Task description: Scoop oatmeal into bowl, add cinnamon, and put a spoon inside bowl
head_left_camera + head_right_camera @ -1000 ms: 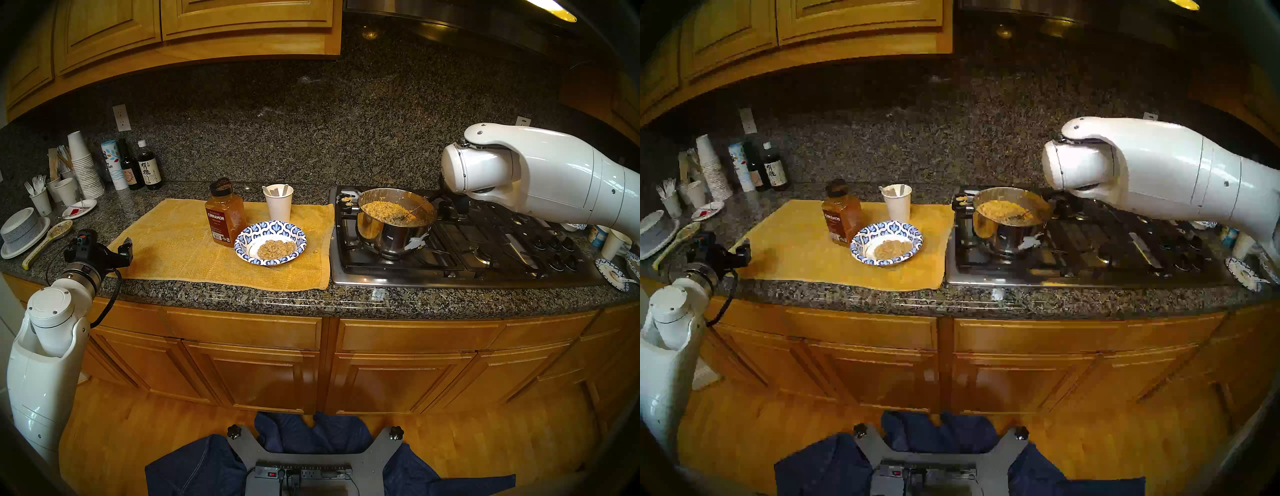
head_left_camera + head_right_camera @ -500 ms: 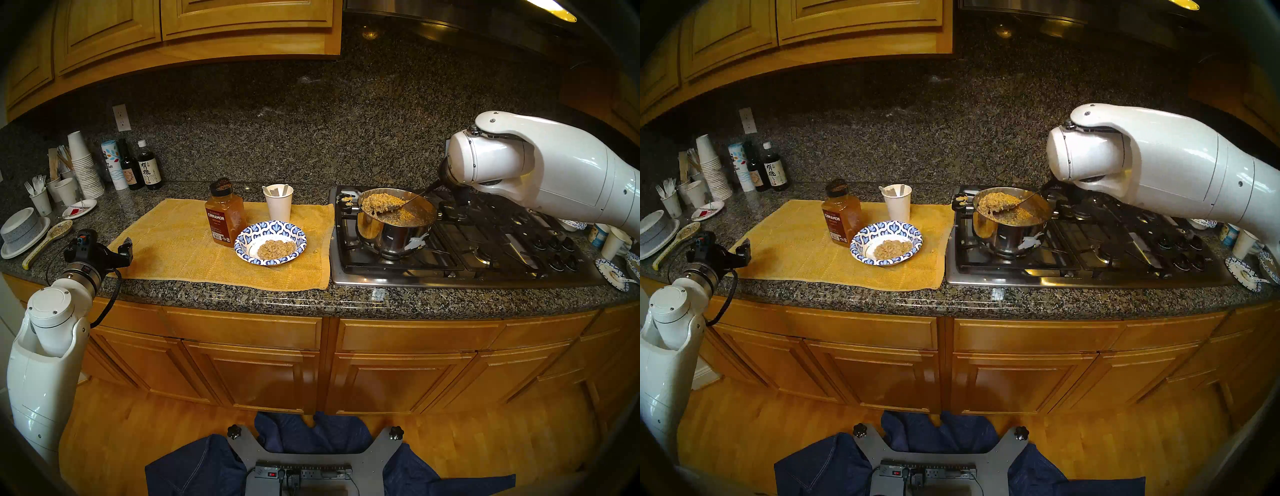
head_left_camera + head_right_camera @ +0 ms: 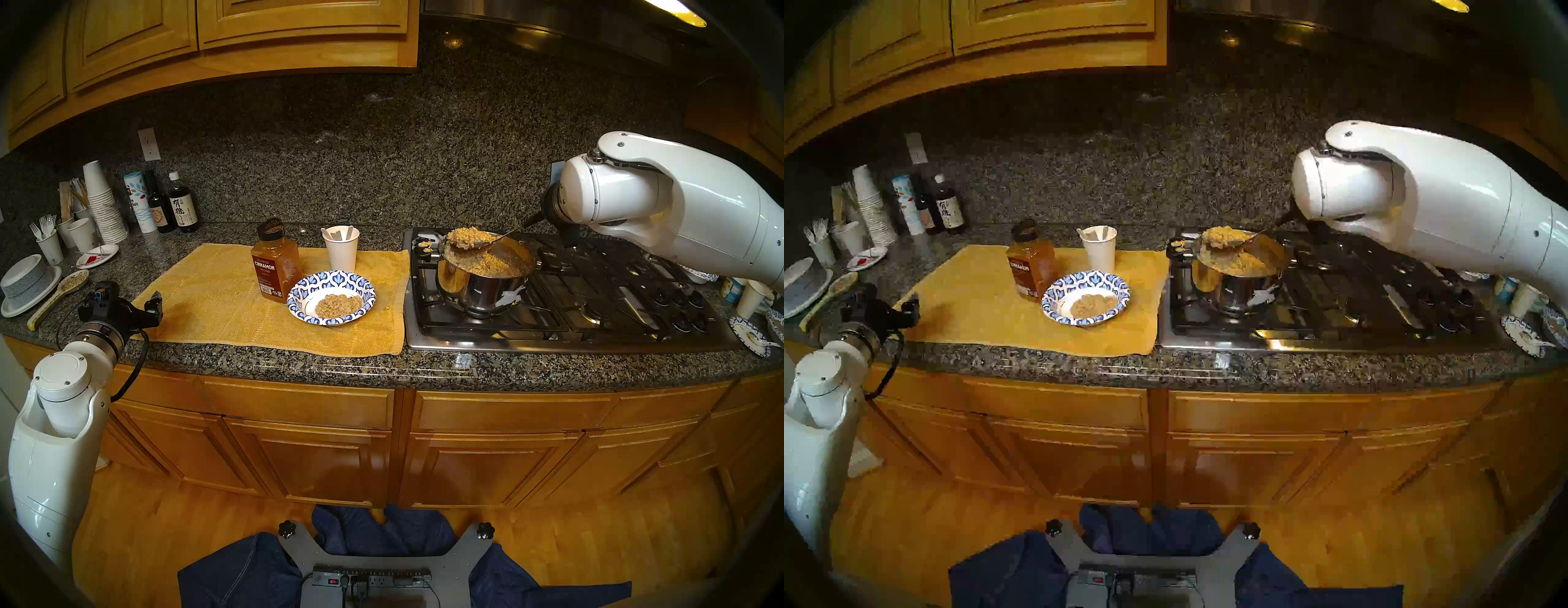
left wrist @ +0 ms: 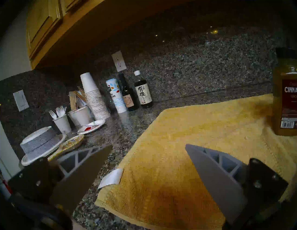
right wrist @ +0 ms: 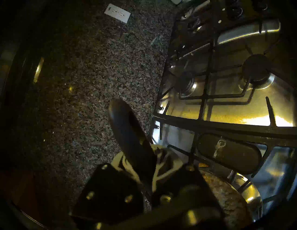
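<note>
Oatmeal (image 3: 466,236) heaped on serving spoon (image 3: 488,243) gripped by right hand (image 5: 154,162) above pot (image 3: 483,288) rim; left hand (image 4: 148,147) open.

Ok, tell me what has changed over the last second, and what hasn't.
The right gripper, shut on the serving spoon, has lifted it out of the pot heaped with oatmeal; the load now hangs over the pot's left rim. Nothing was released. The left gripper, bowl, cinnamon jar and cup stayed put.
</note>
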